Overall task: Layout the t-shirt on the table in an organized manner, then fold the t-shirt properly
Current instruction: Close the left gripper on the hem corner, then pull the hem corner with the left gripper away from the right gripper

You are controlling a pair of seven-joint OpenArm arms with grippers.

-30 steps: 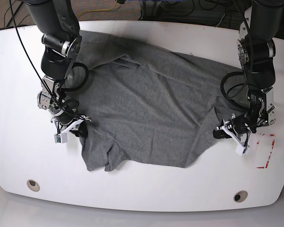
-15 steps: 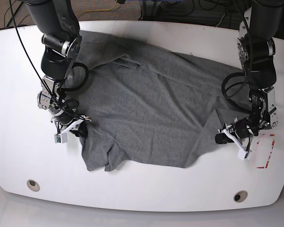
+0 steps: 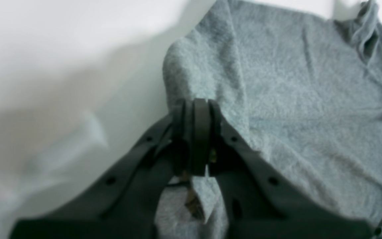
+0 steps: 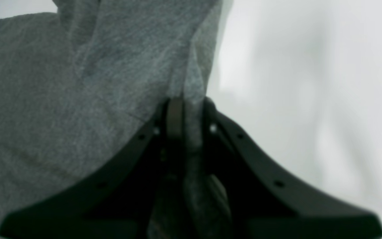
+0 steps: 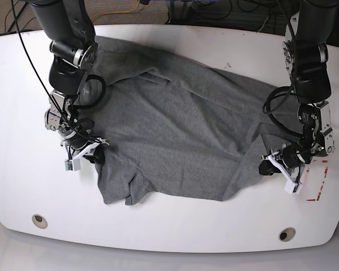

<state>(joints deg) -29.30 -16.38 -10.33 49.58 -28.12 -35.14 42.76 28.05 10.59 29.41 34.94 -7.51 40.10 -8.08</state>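
The dark grey t-shirt point(image 5: 181, 124) lies spread and wrinkled across the white table point(image 5: 175, 226), with folds near its back edge and its front corner. In the base view my right gripper point(image 5: 96, 151) is at the shirt's left edge, shut on the cloth. The right wrist view shows grey fabric point(image 4: 61, 99) pinched between the black jaws of that gripper point(image 4: 189, 113). My left gripper point(image 5: 271, 166) is at the shirt's right edge. In the left wrist view its jaws point(image 3: 196, 132) are pressed together on a fold of the t-shirt point(image 3: 310, 99), with a bit of cloth hanging below them.
Two round grommet holes point(image 5: 39, 221) point(image 5: 286, 234) sit near the table's front edge. Red tape marks point(image 5: 319, 180) lie just right of the left gripper. Cables point(image 5: 214, 11) run behind the table's back edge. Bare tabletop point(image 3: 61, 49) shows beside the shirt.
My left gripper has closed on the shirt's right edge and moved a little toward the table's front, pulling that edge with it. The right arm has stayed put.
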